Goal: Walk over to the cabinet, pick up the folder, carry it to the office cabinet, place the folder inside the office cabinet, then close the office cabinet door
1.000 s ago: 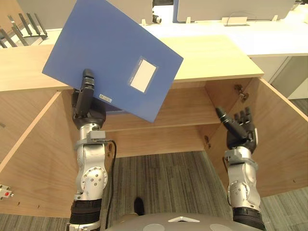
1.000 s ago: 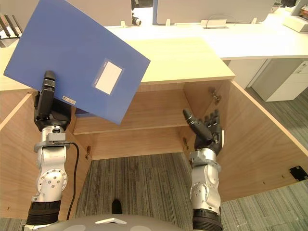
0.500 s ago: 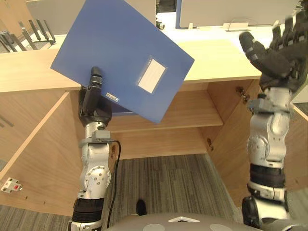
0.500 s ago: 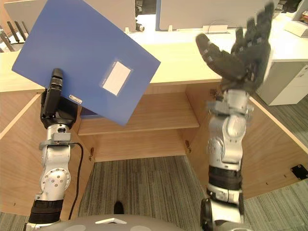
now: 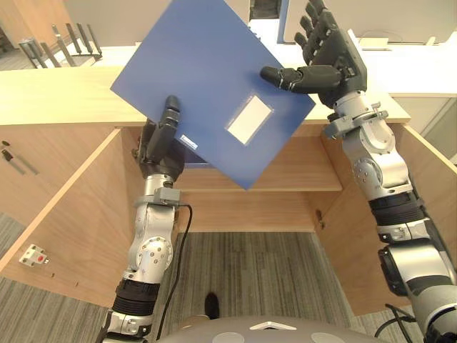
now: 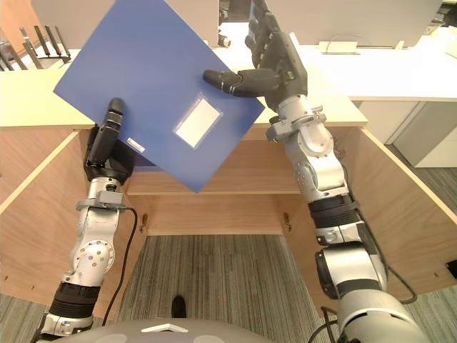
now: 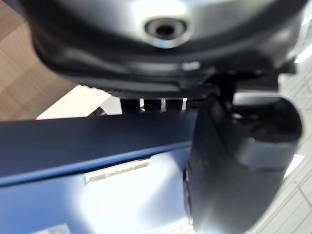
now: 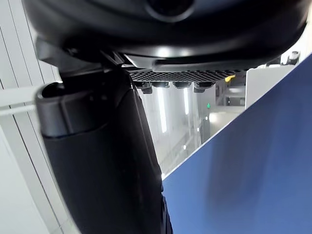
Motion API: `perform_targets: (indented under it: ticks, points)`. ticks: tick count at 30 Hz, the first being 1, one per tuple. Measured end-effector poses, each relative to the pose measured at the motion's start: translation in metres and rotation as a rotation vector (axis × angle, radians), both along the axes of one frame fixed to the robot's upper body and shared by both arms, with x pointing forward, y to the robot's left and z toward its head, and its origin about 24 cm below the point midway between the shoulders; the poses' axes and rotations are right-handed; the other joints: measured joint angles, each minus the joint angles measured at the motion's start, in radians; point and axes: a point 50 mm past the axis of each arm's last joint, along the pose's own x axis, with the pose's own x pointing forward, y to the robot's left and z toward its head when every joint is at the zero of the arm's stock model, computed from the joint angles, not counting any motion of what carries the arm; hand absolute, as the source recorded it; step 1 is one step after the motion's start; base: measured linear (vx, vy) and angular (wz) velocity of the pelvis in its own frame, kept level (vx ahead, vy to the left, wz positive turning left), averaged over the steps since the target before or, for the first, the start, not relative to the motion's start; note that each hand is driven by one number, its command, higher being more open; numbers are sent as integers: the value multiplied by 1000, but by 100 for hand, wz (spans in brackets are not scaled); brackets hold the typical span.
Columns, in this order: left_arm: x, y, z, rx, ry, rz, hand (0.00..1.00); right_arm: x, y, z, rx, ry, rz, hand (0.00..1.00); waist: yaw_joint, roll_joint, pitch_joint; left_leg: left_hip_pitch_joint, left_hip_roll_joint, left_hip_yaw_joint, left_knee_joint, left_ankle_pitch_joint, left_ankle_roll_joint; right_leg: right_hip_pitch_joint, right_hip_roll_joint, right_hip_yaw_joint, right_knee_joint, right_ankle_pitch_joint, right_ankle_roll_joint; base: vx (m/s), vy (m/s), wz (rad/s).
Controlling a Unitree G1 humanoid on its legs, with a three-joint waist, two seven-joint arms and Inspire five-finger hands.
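The blue folder [image 5: 207, 78] with a white label is held tilted in the air before the open wooden cabinet [image 5: 285, 171]. My left hand [image 5: 161, 139] is shut on its lower left corner, the thumb [image 7: 234, 161] lying on the front face [image 7: 73, 146]. My right hand [image 5: 332, 53] is raised at the folder's right corner. Its fingers are straight and its thumb [image 8: 102, 161] reaches over the blue face [image 8: 253, 161]. The cabinet's shelf lies just below and behind the folder.
Both cabinet doors stand swung out, the left door [image 5: 64, 214] and the right door [image 5: 428, 200]. The cabinet's flat top [image 5: 57, 93] has a white desk [image 5: 421, 64] behind it. A black file rack [image 5: 50, 43] stands at the back left. Striped carpet [image 5: 250, 271] lies below.
My right hand has risen from low by the right door up to the folder's right corner. The folder and left hand sit further right in the picture, which has itself shifted.
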Motion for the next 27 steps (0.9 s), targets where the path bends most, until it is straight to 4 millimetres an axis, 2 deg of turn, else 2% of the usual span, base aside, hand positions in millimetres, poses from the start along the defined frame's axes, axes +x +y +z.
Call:
perform_targets:
  ticks: [3, 17, 21, 22, 27]
  points:
    - [2, -5, 3, 19, -21, -34, 0, 4, 10, 11, -100, -14, 46, 100, 3, 0, 0, -5, 0, -7, 0, 3, 0, 0, 1, -9, 0, 0, 0, -29, -9, 9]
    - [2, -10, 9, 76, -74, -99, 0, 20, 13, 39, -396, -12, 35, 100, 31, 10, 4, -9, 1, -7, 0, 4, -1, 3, 1, -10, -16, 10, 2, -11, -2, 1]
    - [1, -11, 10, 112, -96, -133, 0, 23, 10, 35, -417, 13, 36, 100, 31, 14, 6, -9, 1, -7, 0, 4, -1, 3, 1, -9, -16, 10, 2, 0, 0, 0]
    - [1, -11, 10, 116, -99, -136, 0, 24, 10, 34, -420, 19, 37, 0, 31, 15, 6, -9, 1, -6, 0, 4, -1, 3, 0, -9, -16, 10, 2, 0, 0, 0]
    - [0, -12, 9, 138, -94, -156, 0, 26, 6, 14, -413, 96, 88, 0, 30, 18, 7, -9, 2, -5, 1, 4, -1, 1, 0, -8, -16, 10, 1, 0, 0, 0]
